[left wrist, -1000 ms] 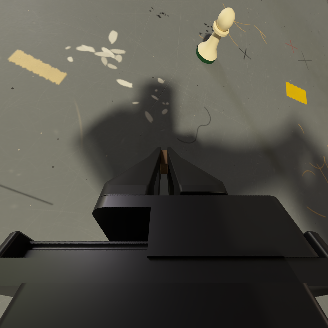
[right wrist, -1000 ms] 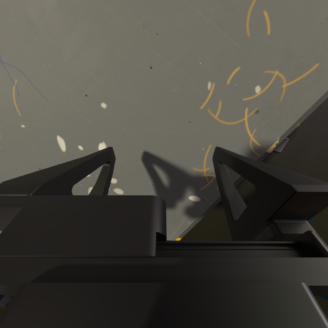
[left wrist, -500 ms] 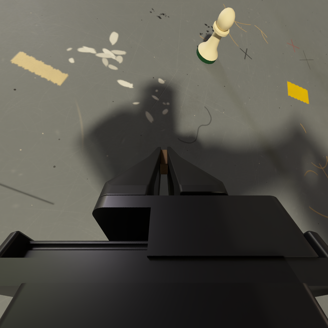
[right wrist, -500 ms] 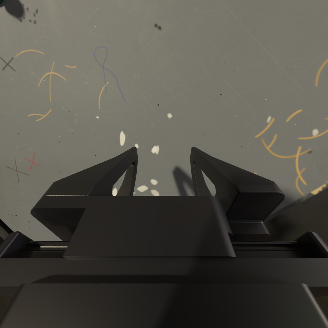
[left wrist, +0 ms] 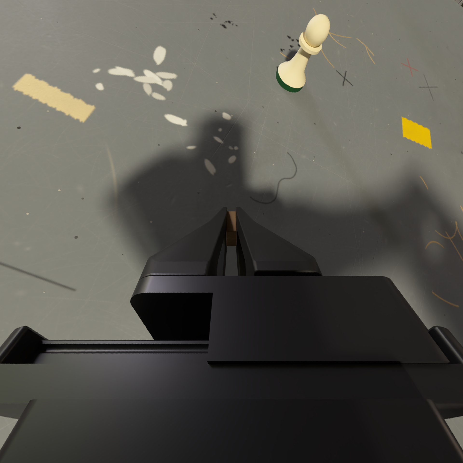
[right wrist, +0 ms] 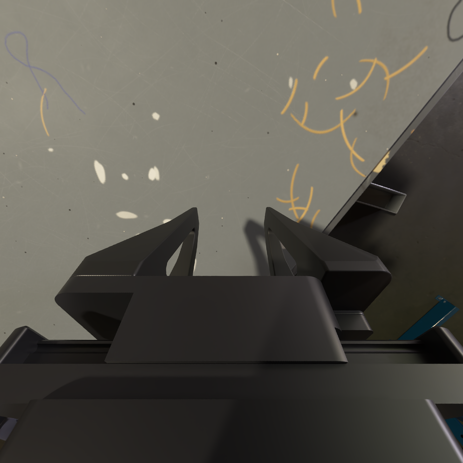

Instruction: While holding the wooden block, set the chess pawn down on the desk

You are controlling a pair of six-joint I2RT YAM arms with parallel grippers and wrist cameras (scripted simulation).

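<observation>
A cream chess pawn (left wrist: pixel 302 53) with a dark green base stands upright on the grey desk (left wrist: pixel 75 225), far ahead and to the right of my left gripper. My left gripper (left wrist: pixel 231 213) is shut on a thin brown wooden block (left wrist: pixel 231 228) and holds it above the desk. Only a narrow edge of the block shows between the fingers. My right gripper (right wrist: pixel 231 213) is open and empty over the desk (right wrist: pixel 175 75). The pawn does not show in the right wrist view.
Flat marks cover the desk: a tan tape strip (left wrist: pixel 53 97), a yellow patch (left wrist: pixel 416 132), pale flecks and orange scribbles (right wrist: pixel 338 100). The desk's edge (right wrist: pixel 390 150) runs diagonally on the right of the right wrist view, with a dark floor and a metal bracket (right wrist: pixel 380 198) beyond it.
My right gripper has swung about over the desk, and its jaws are narrower than a second ago. My left gripper and the pawn have barely shifted.
</observation>
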